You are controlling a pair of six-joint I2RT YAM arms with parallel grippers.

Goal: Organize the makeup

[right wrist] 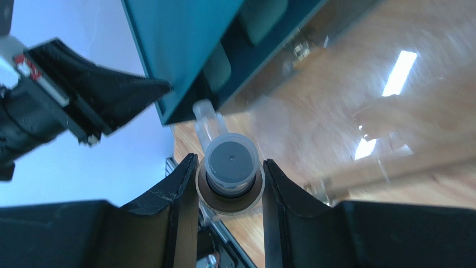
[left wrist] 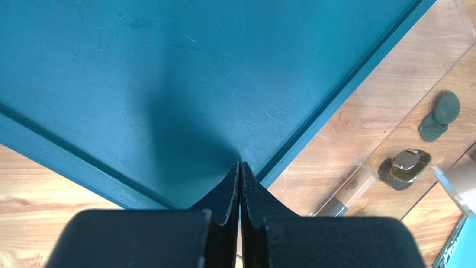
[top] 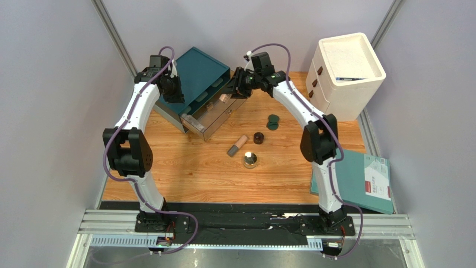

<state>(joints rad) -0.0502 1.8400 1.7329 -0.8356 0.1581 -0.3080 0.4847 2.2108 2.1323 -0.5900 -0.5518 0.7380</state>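
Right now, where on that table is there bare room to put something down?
Widest bare wood: the near strip of table between the two arms, in front of the gold compact. A smaller patch lies between the left arm and the tube. Crowded: mid-table around tube, jar and green piece, and the open drawer, where the right gripper holds a small bottle.

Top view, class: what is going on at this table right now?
The right gripper, jaws shut on the clear bottle, holds it at the open drawer of the teal drawer box. The left gripper, jaws shut, rests on the box's top. The beige tube, dark brown jar, gold compact and dark green piece lie on the table.
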